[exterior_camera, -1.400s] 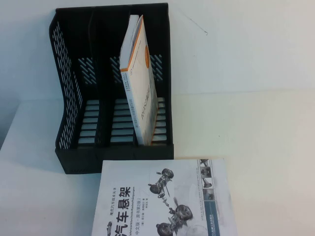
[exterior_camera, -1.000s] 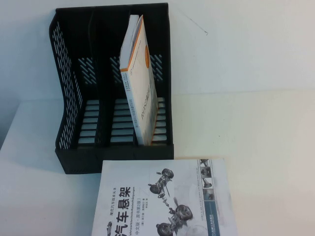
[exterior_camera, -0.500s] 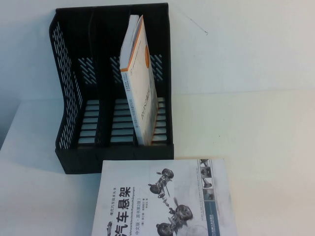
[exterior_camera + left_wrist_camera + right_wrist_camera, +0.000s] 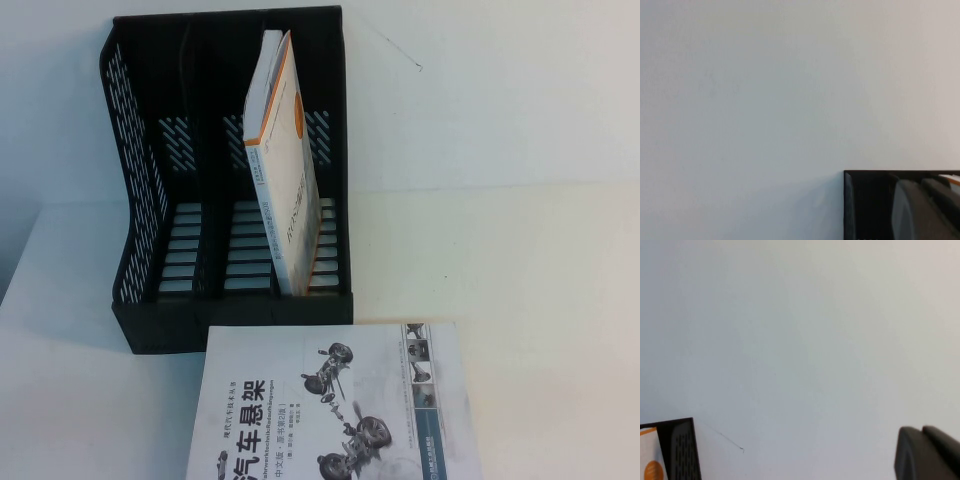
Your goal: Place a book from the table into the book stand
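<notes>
The book (image 4: 335, 405), pale grey-white with a black Chinese title and car-suspension pictures, lies flat on the white table (image 4: 530, 290) just in front of the black book stand (image 4: 150, 240). Its near end runs out of the high view. The stand's left and middle slots hold nothing. Neither arm shows in the high view. My left gripper (image 4: 921, 187) shows only as two dark fingertips pressed together in front of the stand's top edge (image 4: 865, 205). My right gripper (image 4: 921, 432) shows the same way, fingertips together, against the white wall, holding nothing.
A white book with orange edging (image 4: 285, 160) stands leaning in the stand's right slot; it also shows in the right wrist view (image 4: 650, 455). A thin wire or crack (image 4: 400, 55) marks the wall behind. Bare table lies right of the stand.
</notes>
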